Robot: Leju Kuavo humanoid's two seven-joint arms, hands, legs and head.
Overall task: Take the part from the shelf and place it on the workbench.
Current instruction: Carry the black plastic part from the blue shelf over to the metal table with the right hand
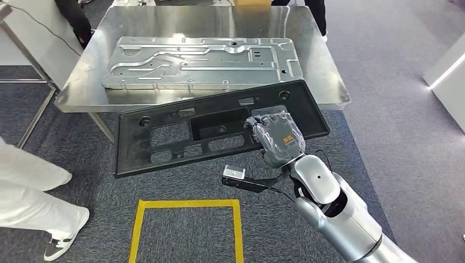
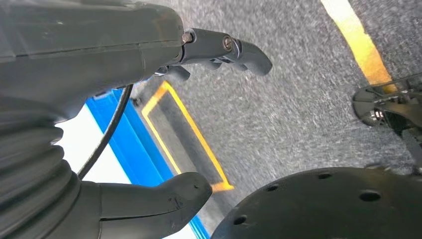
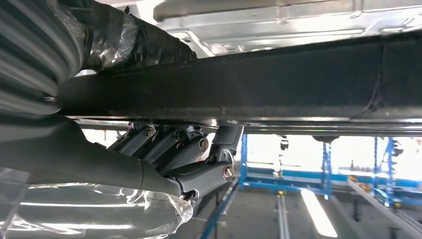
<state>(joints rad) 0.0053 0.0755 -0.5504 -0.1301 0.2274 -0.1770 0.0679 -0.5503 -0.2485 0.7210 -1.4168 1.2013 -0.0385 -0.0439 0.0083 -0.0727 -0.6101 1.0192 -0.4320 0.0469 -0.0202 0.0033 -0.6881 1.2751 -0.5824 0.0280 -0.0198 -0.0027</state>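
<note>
The right hand (image 1: 276,138) gripped the black part (image 1: 164,139), a long flat frame pierced with rectangular cut-outs, at its near edge toward one end; in the right wrist view the fingers (image 3: 171,149) curled under that edge with the thumb over the top. The part hung in the air, tilted, its far edge over the near rim of the desk (image 1: 323,82) and most of its length out over the carpet on the robot's side of the desk. To my mind the carry was still the step in hand and the setting-down had not begun: held so far from its middle, the long part would want to droop at the free end, so the hand ought to go forward level and slow, and lower it flat before letting go. What stood in the way was the large silver plate (image 1: 203,61) lying on the desk, which covered most of the top just beyond the part; only a narrow strip on the near side of the desk lay bare, so the part would likely have to rest on the plate or overhang. The left hand (image 2: 149,124) hung low over the carpet, fingers apart, holding nothing. A person's white-trousered legs (image 1: 33,192) stood left of the desk, near the yellow taped square (image 1: 186,204) on the floor.
</note>
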